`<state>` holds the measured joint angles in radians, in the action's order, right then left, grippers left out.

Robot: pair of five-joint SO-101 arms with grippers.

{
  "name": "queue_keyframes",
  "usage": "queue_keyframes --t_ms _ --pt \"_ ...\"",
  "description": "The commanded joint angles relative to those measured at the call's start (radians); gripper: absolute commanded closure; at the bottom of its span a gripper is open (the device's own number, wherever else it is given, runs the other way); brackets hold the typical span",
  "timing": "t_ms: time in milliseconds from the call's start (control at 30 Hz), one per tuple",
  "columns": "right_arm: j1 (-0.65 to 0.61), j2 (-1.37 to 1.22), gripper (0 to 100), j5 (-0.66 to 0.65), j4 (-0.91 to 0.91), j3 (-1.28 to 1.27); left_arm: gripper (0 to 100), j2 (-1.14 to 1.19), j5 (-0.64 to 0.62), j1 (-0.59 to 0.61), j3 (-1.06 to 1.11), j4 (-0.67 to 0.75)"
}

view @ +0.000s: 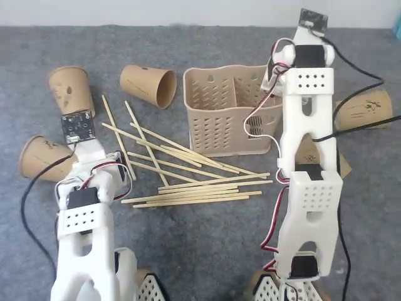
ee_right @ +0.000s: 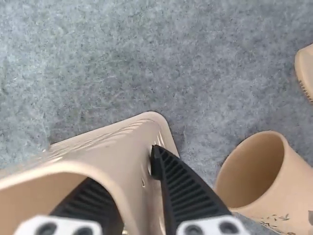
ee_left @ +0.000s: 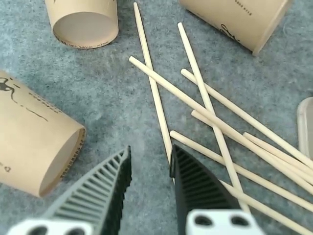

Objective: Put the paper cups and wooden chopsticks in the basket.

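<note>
The beige slotted basket (view: 229, 113) stands upright at centre back. My right gripper (view: 270, 78) sits at its right rim; in the right wrist view the gripper (ee_right: 124, 178) straddles the basket wall (ee_right: 112, 152), one finger inside, one pressed on the outside. Several wooden chopsticks (view: 188, 182) lie scattered in front of the basket. Paper cups lie on their sides: one (view: 69, 84) far left, one (view: 149, 84) beside the basket, one (view: 39, 157) near my left arm, one (view: 366, 110) at the right. My left gripper (ee_left: 149, 161) hangs open over bare carpet, a chopstick (ee_left: 151, 83) running along one finger.
The table is covered in grey carpet (view: 207, 251). Another cup (ee_right: 259, 171) lies close in front of the right gripper, partly under that arm (view: 310, 157). Cables run along both arms. Free room lies in front of the chopsticks, between the two arm bases.
</note>
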<state>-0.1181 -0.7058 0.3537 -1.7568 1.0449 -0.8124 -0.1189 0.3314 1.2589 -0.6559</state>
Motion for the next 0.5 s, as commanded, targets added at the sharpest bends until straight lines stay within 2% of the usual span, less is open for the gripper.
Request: queue_keyframes --t_ms 0,133,300,467 --pt "-0.051 0.033 99.0 0.018 -0.039 -0.018 87 -0.005 0.003 0.002 -0.010 0.031" --pt "-0.059 0.113 95.2 -0.023 -0.041 -0.031 87 -0.006 0.003 0.002 -0.010 0.031" --pt "-0.090 0.234 74.6 -0.054 -0.041 -0.098 87 -0.006 0.003 0.002 -0.010 0.031" --pt "-0.084 0.374 72.9 -0.083 -0.041 -0.120 87 -0.006 0.003 0.003 -0.010 0.031"
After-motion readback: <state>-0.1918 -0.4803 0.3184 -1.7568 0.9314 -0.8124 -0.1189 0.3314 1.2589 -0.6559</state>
